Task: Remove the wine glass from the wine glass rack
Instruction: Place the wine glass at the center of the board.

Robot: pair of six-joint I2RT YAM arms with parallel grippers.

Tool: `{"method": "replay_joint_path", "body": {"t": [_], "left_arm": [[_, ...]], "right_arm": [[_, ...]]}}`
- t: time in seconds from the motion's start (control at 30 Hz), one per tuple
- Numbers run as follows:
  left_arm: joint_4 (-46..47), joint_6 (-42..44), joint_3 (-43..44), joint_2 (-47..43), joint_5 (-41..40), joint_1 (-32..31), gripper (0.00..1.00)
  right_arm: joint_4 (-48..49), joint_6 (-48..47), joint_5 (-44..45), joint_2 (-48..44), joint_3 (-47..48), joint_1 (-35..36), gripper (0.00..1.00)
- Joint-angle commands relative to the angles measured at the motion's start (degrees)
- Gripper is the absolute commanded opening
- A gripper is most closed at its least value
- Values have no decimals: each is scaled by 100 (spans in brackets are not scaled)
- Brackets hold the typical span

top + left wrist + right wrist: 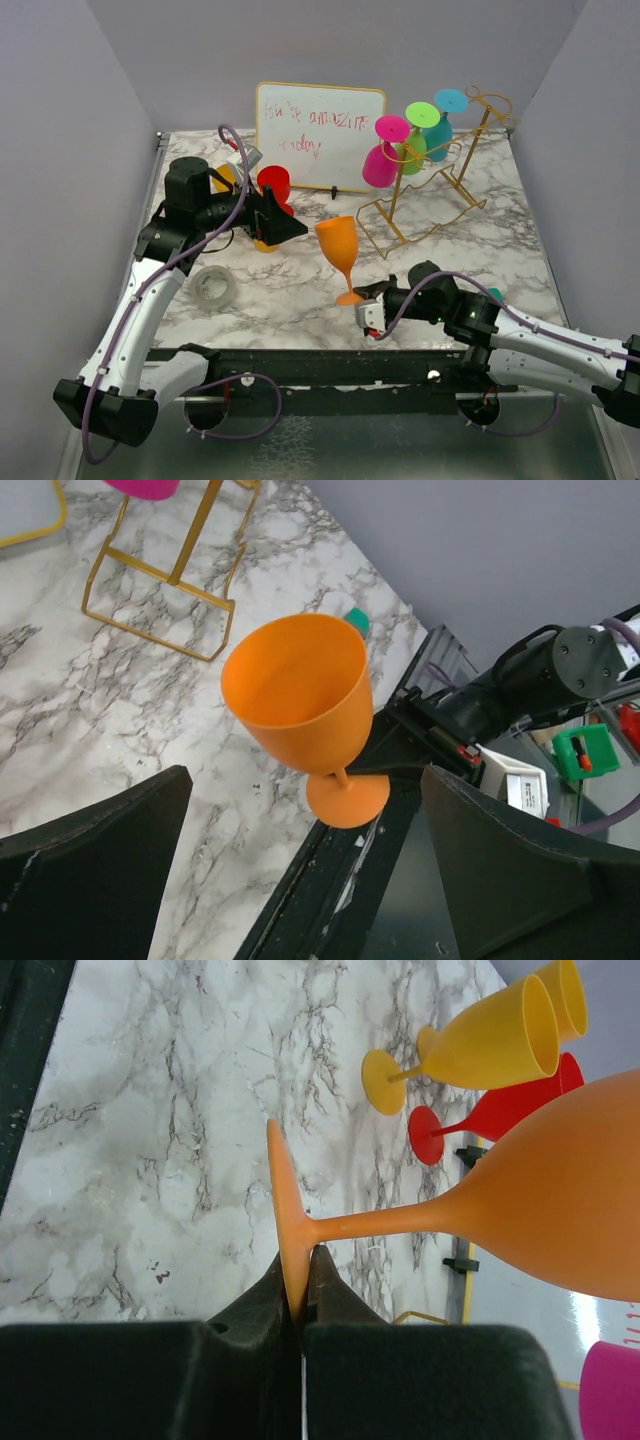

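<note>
1. The right gripper (300, 1290) is pinched almost closed on the rim of the orange wine glass's (338, 245) foot, one finger on each face of the disc.
2. That glass is off the wine glass rack (397, 190), near the front edge of the marble table (500, 250), and it leans a little. The foot does not touch the tabletop.
3. The left gripper (290, 230) gapes wide and holds nothing. It points across at the orange glass from well apart.
4. Pink (380, 165), green (412, 150) and teal (438, 135) glasses hang upside down on the rack at the back right.
5. A red glass (274, 183) and a yellow glass (490, 1045) stand by the left arm, in front of the whiteboard (320, 135).
</note>
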Motion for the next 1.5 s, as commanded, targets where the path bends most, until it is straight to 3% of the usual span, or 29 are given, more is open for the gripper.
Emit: {"method": "replay_joint_path", "body": {"t": [0.0,0.37,0.57,0.8,1.07,1.33,1.47], "left_arm": [[656,-360,75,125,360,-186,99],[324,67,368,686,-640,-1559,89],[-78,418,802,1090,-907,-2075,77],[-596,825,1092,1217,-1020,-2149,59],[-1069,1187,1187,1403,-620,-2192,54],[-1178,1325,1311,1402,-549,-2251,29],[-1323,1454,1214,1345,-472,-2256,21]], "right_arm": [[-71,-368,21,9,14,56,1],[-70,-608,15,167,91,175,1],[-216,-619,-66,141,107,184,1],[-535,-802,240,3,65,186,1],[-754,-1089,433,-235,64,190,1],[-849,-1253,546,-6,160,188,1],[-868,-1229,574,42,168,185,1]]}}
